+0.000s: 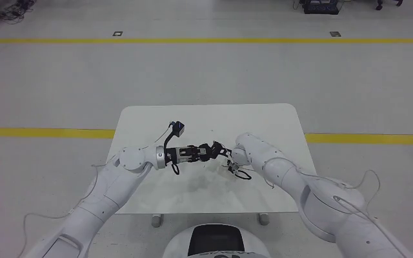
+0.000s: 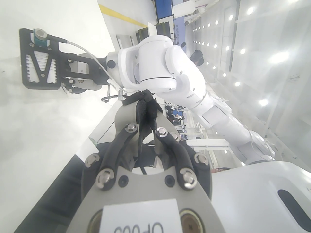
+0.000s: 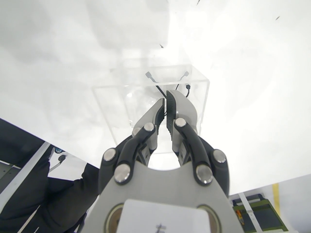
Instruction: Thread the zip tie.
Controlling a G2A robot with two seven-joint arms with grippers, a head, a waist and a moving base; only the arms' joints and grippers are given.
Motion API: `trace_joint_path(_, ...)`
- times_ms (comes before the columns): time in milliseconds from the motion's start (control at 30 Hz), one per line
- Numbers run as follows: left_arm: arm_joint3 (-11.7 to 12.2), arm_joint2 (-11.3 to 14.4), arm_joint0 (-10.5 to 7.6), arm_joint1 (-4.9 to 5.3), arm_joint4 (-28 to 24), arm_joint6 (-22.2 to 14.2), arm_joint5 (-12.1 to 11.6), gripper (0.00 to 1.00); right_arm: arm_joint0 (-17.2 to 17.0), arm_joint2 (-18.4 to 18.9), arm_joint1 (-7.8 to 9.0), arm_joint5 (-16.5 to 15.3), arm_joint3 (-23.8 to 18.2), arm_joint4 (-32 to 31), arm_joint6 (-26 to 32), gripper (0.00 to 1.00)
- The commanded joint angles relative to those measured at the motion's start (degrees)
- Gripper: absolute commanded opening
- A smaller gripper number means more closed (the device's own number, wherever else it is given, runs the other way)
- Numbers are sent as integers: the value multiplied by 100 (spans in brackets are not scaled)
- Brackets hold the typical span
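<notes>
Above the white table (image 1: 271, 122) and the clear box (image 3: 201, 90), I judge the step is lifting one zip tie (image 3: 159, 89) free. I'd raise the right gripper (image 3: 166, 98), once clenched on the thin strap, straight up clear of the box walls without letting it twist, then bring it to the left gripper (image 2: 145, 107), which is pinched on a dark strip (image 2: 132, 99) I can't identify. The tie sits under the right fingertips in the box, long axis roughly along the fingers.
</notes>
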Motion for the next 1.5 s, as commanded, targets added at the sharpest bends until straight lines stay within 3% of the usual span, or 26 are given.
trace_joint_path(0, 0, 0, 0, 0, 0, 0, 0, 0, -3, 0, -16, 0, 28, -18, -2, 8)
trace_joint_path(900, 0, 0, 0, 0, 0, 0, 0, 0, 15, 0, -198, 0, 261, -276, 33, 15)
trace_joint_path(1100, 0, 0, 0, 0, 0, 0, 0, 0, 13, 0, -253, 0, 326, -270, 85, 10)
trace_joint_path(1200, 0, 0, 0, 0, 0, 0, 0, 0, 14, 0, -271, 0, 355, -262, 76, 0)
trace_joint_path(1467, 0, 0, 0, 0, 0, 0, 0, 0, 29, 0, -274, 0, 313, -337, -14, 0)
